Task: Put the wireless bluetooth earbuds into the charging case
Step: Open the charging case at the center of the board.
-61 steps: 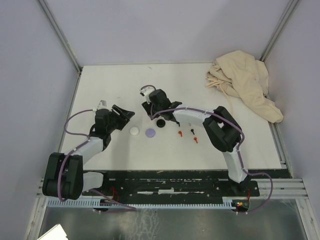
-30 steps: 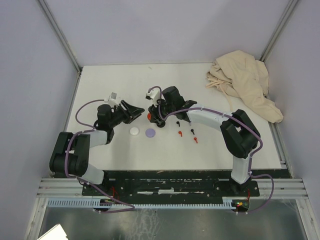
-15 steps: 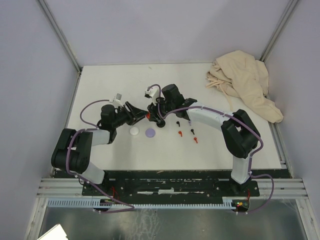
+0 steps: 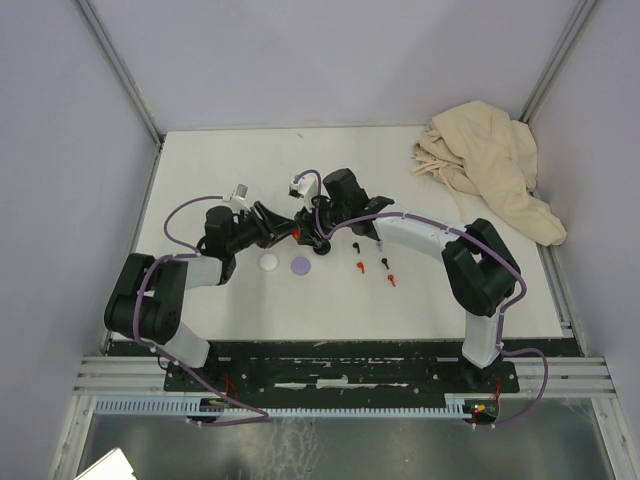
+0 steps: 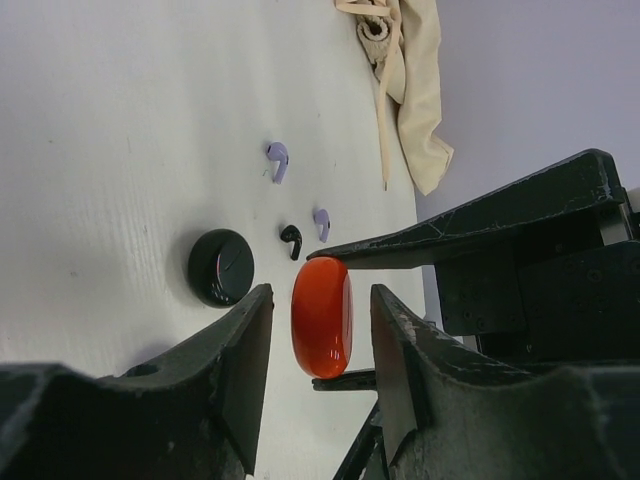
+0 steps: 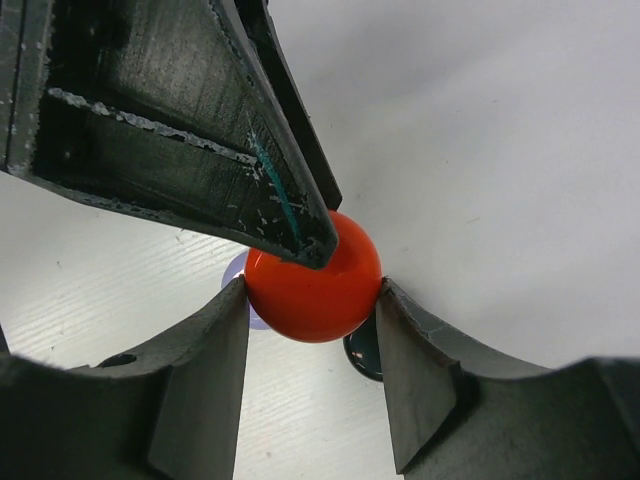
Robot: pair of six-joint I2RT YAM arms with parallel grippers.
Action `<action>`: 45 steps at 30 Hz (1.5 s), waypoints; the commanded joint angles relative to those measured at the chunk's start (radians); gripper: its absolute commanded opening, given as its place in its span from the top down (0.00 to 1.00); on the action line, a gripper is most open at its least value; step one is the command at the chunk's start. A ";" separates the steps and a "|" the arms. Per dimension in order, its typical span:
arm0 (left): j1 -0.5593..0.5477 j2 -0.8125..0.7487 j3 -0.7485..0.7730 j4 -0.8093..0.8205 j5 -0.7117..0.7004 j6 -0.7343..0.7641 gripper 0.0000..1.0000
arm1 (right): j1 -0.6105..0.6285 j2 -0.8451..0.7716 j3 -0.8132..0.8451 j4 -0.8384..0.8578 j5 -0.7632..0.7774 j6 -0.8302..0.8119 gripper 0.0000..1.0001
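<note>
- Closest to the arm bases, a red earbud point(image 4: 391, 280) and a second red earbud point(image 4: 360, 267) lie loose on the white table point(image 4: 200, 290), to the right of the right pincer point(image 6: 312, 290) and on its near side.
- A black earbud point(image 4: 383, 263) lies just beyond them, also to the right of that pincer.
- A white case point(image 4: 268, 263) and a lavender case point(image 4: 301, 266) sit side by side on the table, on the near side of the spot where the two pincers meet.
- A black case point(image 5: 220, 267) rests on the table just beside the right pincer, with another black earbud point(image 5: 291, 240) close to it.
- The right pincer pinches the red charging case point(image 5: 321, 320) by its rim, held on edge above the table, both pads pressed against it.
- The left pincer point(image 4: 282, 232) faces it from the left, its fingers point(image 5: 240, 370) spread to either side of the red charging case's flat faces, a slim gap showing on each side.
- Past the left pincer's tips, beyond the black case, two lavender earbuds point(image 5: 277, 160) lie on the table a little apart.
- Farthest off, a crumpled cream cloth point(image 4: 490, 170) lies in the far right corner, well apart from both pincers.
</note>
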 commanded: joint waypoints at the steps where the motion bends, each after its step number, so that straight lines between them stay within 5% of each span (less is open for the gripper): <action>1: -0.009 0.016 0.040 0.051 0.004 0.019 0.51 | 0.004 0.004 0.051 0.024 -0.027 -0.014 0.81; 21: -0.013 0.020 0.041 0.053 -0.010 0.014 0.73 | 0.004 0.011 0.054 0.014 -0.029 -0.023 0.81; 23: -0.014 0.020 0.040 0.055 -0.012 0.014 0.85 | 0.005 0.012 0.055 0.013 -0.027 -0.023 0.81; 25: -0.013 0.018 0.039 0.057 -0.011 0.012 0.96 | 0.004 0.011 0.055 0.015 -0.023 -0.021 0.75; 29: -0.014 0.013 0.034 0.058 -0.022 0.011 0.97 | 0.004 -0.008 0.042 0.044 -0.006 0.013 0.36; 35: -0.013 0.000 0.033 0.048 -0.037 0.013 0.97 | -0.001 -0.123 -0.041 0.144 0.086 0.104 0.08; 45: -0.015 -0.022 0.035 0.070 -0.032 -0.003 0.97 | 0.001 -0.196 -0.053 0.054 0.373 0.310 0.00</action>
